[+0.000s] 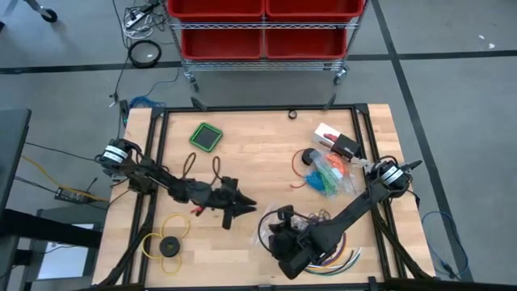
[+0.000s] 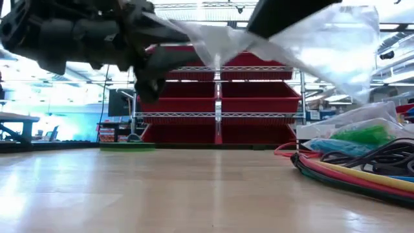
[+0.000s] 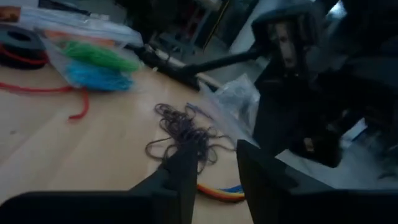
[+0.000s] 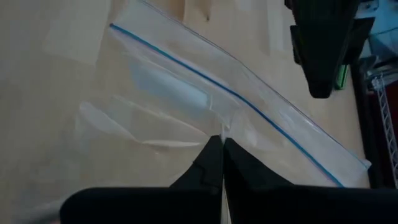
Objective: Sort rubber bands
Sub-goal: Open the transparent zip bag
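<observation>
Dark purple rubber bands [image 3: 186, 132] lie in a loose tangle on the wooden surface [image 1: 258, 149] near its middle front, just beside the raised clear zip bag [image 4: 205, 106]. More bunches, green [image 3: 99, 56] and blue [image 3: 96, 78], sit bagged in a pile toward the right far side [image 1: 329, 176]. Step in hand, as I read it: bagging the purple bunch, one arm holding the bag up while the other goes to grip it too. Right gripper [image 4: 222, 163] has its fingers closed on the bag's plastic just below the blue zip line, holding it off the surface; that arm reaches in low from the right edge, elbow bent. Left gripper [image 3: 214, 165] hovers just short of the raised bag, fingers parted with nothing between them; its arm stretches from the left edge toward the centre. Next move likely calls for moving onto the raised bag, pinching its plastic, and finding the bag's mouth, which I cannot confirm is open. Multicoloured cables [image 2: 349, 171] lie near right.
</observation>
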{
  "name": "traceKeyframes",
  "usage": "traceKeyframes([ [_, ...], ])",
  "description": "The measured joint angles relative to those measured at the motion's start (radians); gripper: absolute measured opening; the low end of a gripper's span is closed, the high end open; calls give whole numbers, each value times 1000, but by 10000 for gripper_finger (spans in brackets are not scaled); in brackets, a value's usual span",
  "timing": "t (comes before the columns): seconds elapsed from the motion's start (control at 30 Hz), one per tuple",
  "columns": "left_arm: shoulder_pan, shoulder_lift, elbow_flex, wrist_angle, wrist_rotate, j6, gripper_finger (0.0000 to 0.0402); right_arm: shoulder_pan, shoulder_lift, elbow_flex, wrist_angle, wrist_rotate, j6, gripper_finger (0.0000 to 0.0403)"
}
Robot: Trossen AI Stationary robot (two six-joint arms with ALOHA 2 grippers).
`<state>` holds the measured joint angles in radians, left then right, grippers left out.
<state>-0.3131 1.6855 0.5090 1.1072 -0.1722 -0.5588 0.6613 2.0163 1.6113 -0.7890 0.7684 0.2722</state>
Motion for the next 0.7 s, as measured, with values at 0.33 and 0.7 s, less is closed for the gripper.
traceKeyframes([
  [0.33, -11, 0, 45, -10, 64, -79, 172, -28, 0, 6, 42, 56, -55, 0],
  [0.7, -17, 0, 97, -157, 119, -73, 174, -32, 0, 6, 54, 115, -74, 0],
])
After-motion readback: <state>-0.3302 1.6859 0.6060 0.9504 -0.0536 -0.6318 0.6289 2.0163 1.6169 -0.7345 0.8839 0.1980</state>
